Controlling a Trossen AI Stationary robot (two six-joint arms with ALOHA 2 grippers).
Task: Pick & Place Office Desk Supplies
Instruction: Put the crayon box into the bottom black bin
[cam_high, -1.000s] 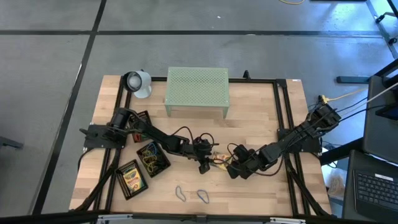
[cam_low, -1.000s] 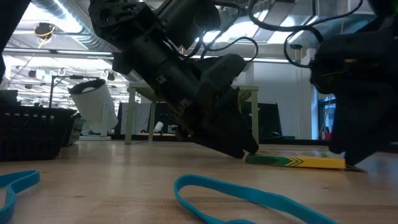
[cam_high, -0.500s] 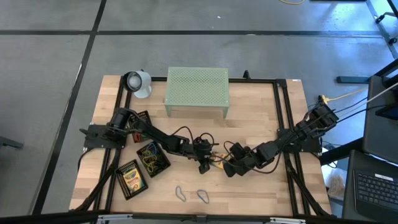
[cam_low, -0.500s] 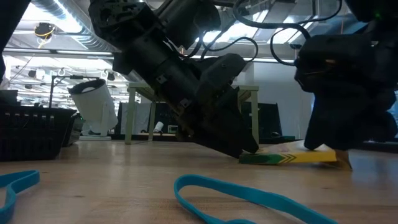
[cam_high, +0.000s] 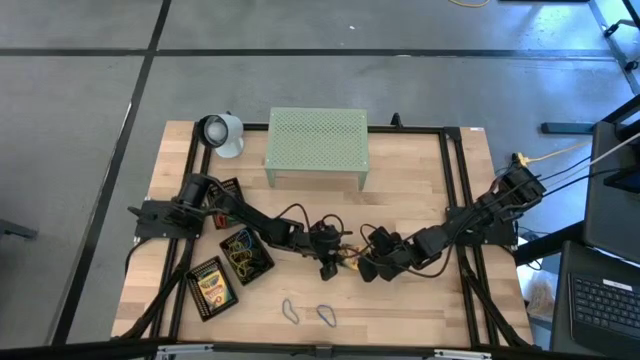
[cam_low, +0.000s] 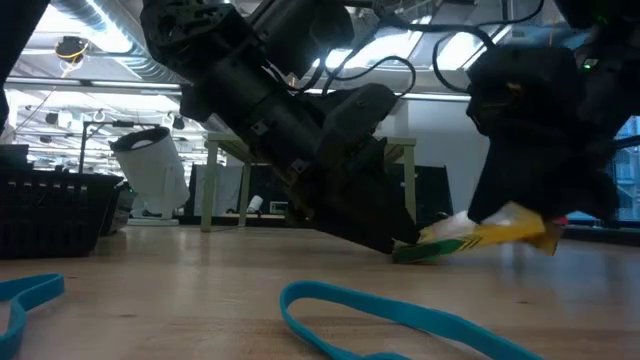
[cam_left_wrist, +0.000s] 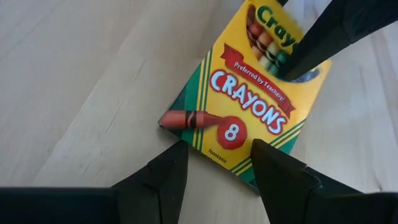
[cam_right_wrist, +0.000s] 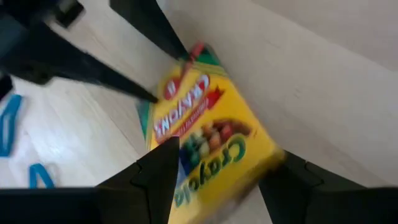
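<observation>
Yellow crayon box (cam_low: 487, 237) at frame centre-right, tilted, one end off table (cam_low: 150, 300). Right gripper (cam_right_wrist: 211, 171) fingers straddle and hold it. Left gripper (cam_left_wrist: 214, 158) fingers spread at opposite end, touching.

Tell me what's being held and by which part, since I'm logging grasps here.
The right gripper holds the crayon box by its window end, lifting that end off the table. The left gripper stands open at the box's other end, not gripping it.

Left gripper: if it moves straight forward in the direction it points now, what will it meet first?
Most likely the crayon box: it lies directly ahead of the open left gripper, its near edge almost between the fingers. One right gripper finger already touches the far end.
</observation>
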